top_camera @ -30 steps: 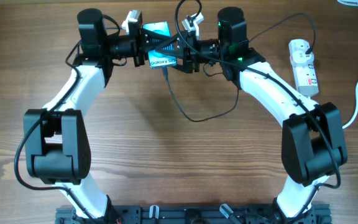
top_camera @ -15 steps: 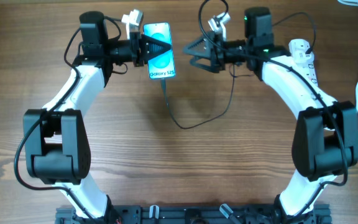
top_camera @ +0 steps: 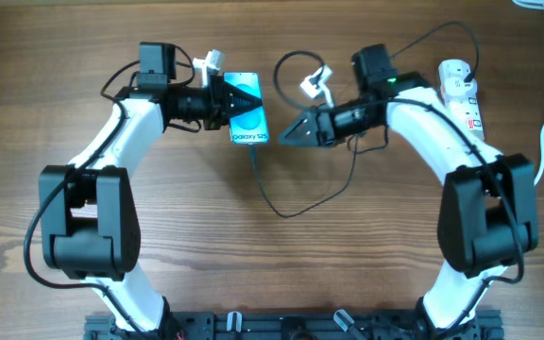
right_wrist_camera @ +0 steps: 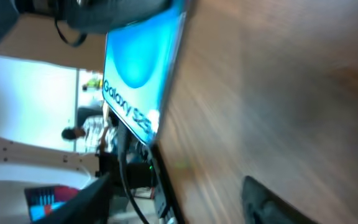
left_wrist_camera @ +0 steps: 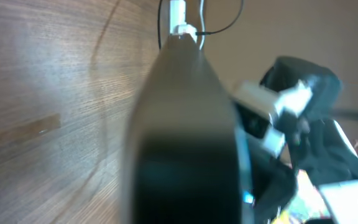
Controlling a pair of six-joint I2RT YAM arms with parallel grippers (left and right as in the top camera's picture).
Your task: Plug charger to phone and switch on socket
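The left gripper (top_camera: 244, 102) is pinched on the teal-faced, white-bordered phone (top_camera: 250, 127), held well left of the white oblong power strip (top_camera: 463, 99). The thin black charger cable (top_camera: 281, 210) appears seated at the phone's lower end, and the step in hand is judged to be handling the plug there. The right gripper (top_camera: 296, 132), spread and empty, is close beside the phone, far from the strip, whose switch position is unreadable.

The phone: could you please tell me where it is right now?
Overhead, the phone is far centre, gripped by the left claw, the right claw just beside it; the charger trails from its near end.
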